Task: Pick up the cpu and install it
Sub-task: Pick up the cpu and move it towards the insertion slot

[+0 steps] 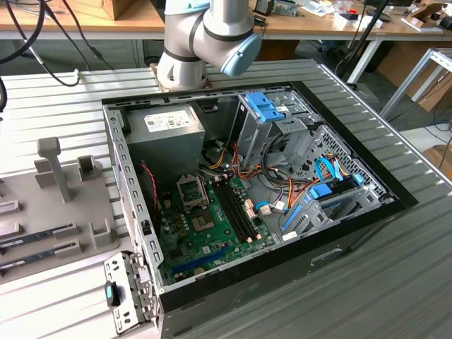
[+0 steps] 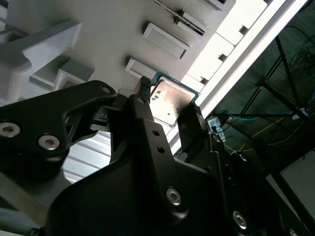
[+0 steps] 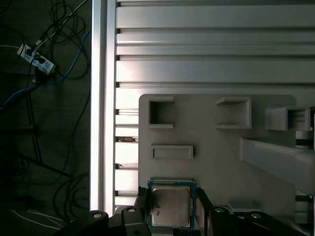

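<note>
The cpu (image 3: 170, 207) is a small square chip with a silver-grey top and a thin green rim. It is held above the pale grey fixture plate (image 3: 216, 162). In both wrist views my gripper (image 3: 171, 211) straddles it, with one black finger (image 3: 142, 204) against each side, shut on the chip. In the second wrist view the cpu (image 2: 171, 98) shows between the fingertips (image 2: 143, 96) of the gripper (image 2: 167, 105). The exterior view shows the open computer case (image 1: 353, 233) with the green motherboard (image 1: 212, 233) and its bare cpu socket (image 1: 192, 189).
The fixture plate (image 1: 63, 212) lies at the exterior view's left of the case, with raised blocks (image 1: 53, 166) and long memory sticks (image 1: 39, 244). Inside the case are a power supply (image 1: 166, 131), drive cages (image 1: 275, 120) and loose cables (image 1: 282, 194). The arm's joints (image 1: 205, 42) stand behind the case.
</note>
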`<state>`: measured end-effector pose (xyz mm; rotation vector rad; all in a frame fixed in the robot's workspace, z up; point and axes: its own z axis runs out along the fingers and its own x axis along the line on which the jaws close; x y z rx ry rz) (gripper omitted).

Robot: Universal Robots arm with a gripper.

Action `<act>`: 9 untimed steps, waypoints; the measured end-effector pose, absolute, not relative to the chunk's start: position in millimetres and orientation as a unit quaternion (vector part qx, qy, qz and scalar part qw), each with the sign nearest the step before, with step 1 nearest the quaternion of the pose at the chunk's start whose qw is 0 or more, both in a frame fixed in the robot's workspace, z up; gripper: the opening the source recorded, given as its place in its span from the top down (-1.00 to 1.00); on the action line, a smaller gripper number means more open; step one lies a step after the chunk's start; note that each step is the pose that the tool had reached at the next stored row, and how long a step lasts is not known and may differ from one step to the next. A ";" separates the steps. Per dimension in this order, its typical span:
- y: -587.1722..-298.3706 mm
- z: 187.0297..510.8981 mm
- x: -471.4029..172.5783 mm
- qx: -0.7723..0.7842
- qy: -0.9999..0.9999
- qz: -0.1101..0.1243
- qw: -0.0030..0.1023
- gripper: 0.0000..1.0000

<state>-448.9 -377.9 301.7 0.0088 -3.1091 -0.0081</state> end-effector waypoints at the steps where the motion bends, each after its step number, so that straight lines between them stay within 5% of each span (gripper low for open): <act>1: -377.9 302.0 -449.0 0.003 -1.000 -0.003 0.016 0.05; 9: -377.9 305.1 -449.0 0.003 -1.000 -0.003 0.016 0.05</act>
